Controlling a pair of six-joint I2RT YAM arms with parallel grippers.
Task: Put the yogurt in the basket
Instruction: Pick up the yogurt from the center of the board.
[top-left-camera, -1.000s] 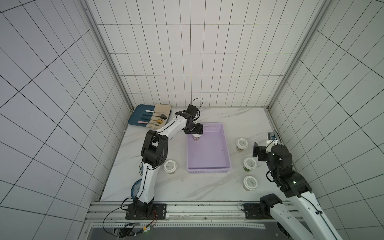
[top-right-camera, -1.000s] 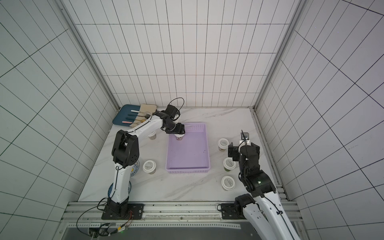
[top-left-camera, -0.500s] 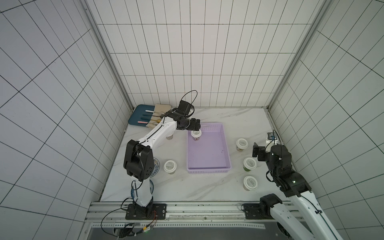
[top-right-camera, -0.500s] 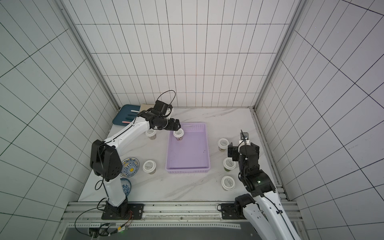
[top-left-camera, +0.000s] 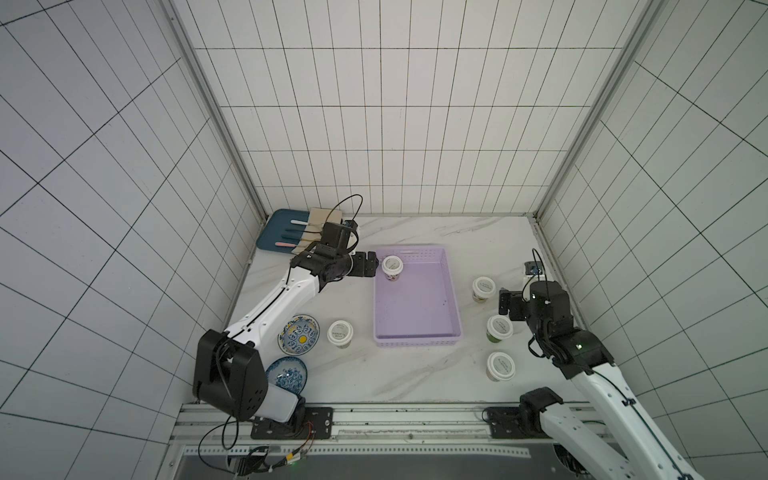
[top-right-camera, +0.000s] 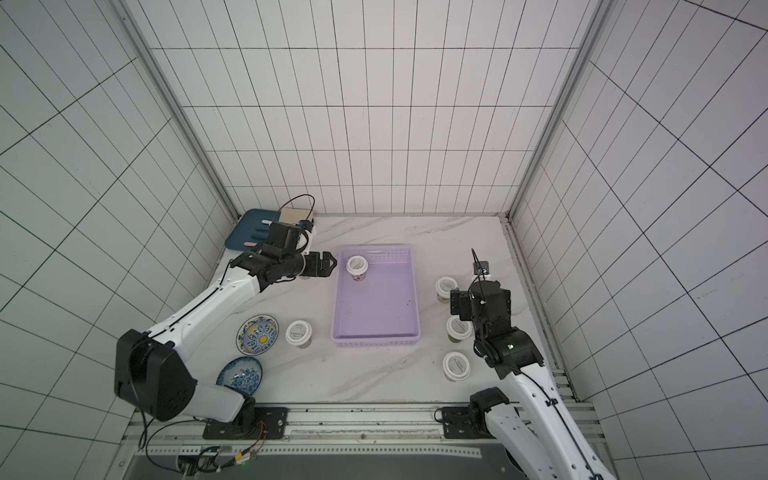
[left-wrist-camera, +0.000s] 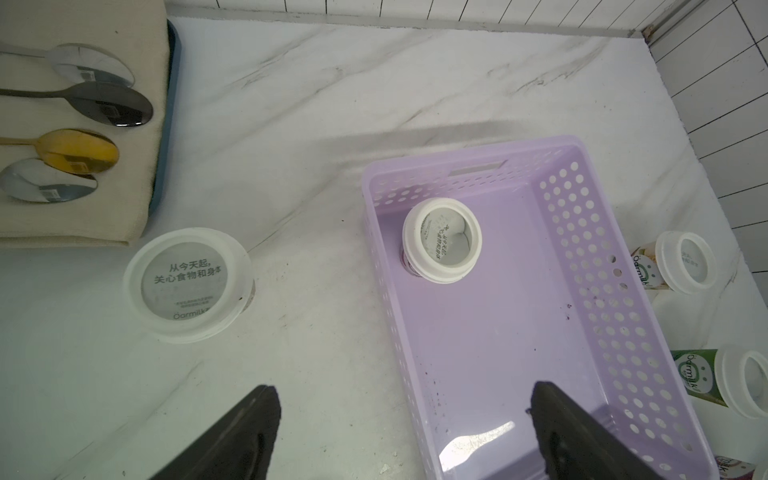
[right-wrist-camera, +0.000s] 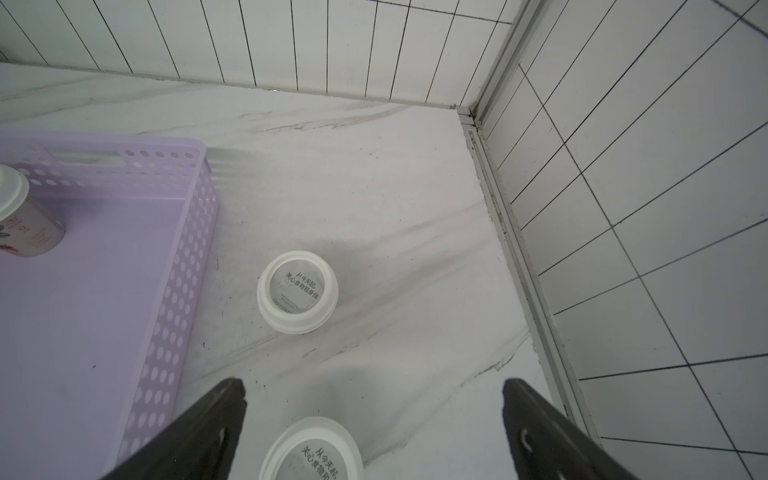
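Left jaws let go, pulled back from yogurt cup (top-left-camera: 392, 266) (upright in basket (top-left-camera: 417, 340), its upper-left corner).
Both L & R jaws wide apart, empty.

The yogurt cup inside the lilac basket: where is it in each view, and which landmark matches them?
Top views: in both, the yogurt cup stands in a far corner of the basket, on the left arm's side.
Left wrist: near the picture's middle, in that corner.
Right wrist: partly cut off at the picture's edge.
Landmark: the basket's handle slot beside it.
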